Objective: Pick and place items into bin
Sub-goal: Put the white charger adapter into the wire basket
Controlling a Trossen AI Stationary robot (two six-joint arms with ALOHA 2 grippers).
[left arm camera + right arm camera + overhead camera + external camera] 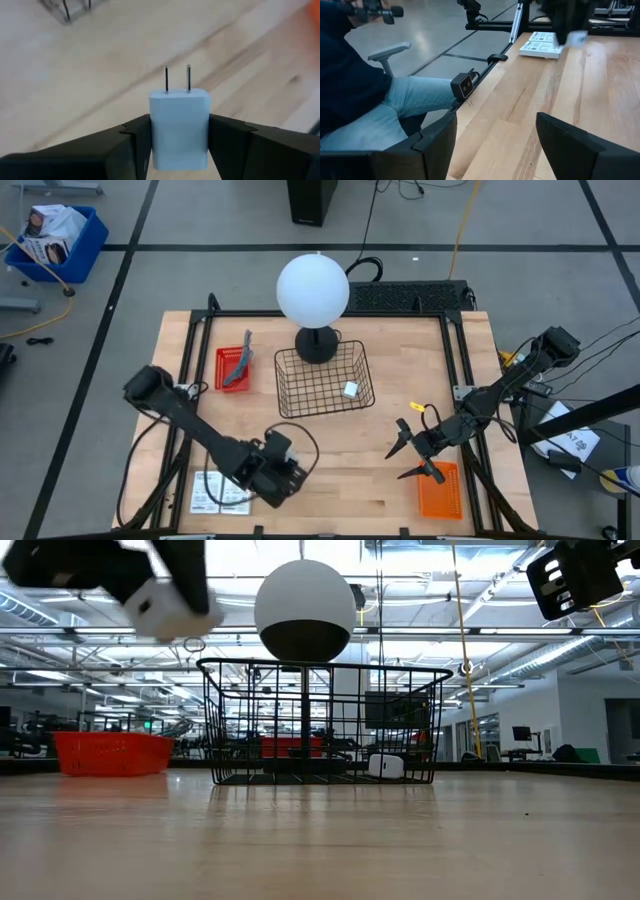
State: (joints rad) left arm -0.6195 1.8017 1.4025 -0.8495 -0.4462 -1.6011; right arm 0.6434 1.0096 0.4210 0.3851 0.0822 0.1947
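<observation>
My left gripper [179, 137] is shut on a small white plug block [179, 127] with two metal prongs [177, 79], above the table's near left part [281, 448]. The low view shows the block [165, 606] high over the table. A second white block [351, 389] lies on the floor of the black wire basket [323, 380], also seen in the low view [386, 766]. A grey tool [240, 358] lies in the red bin [222, 370]. Two white printed cards [220, 491] lie flat at the near left edge. My right gripper [409, 455] is open over the table's near right part. My left gripper pinches the white plug block by its two opposite side faces [155, 130], one finger [127, 145] on each side. The prongs point away from the wrist, ahead of the fingers. The block is lifted clear of the table.
The white globe lamp [313, 288] stands on its dark base at the basket's far side. An orange tray [440, 491] lies at the near right edge beside my right gripper. A small yellow tag is on my right arm's cable, right of the basket. A seated person [365, 95] is beyond the table's edge.
</observation>
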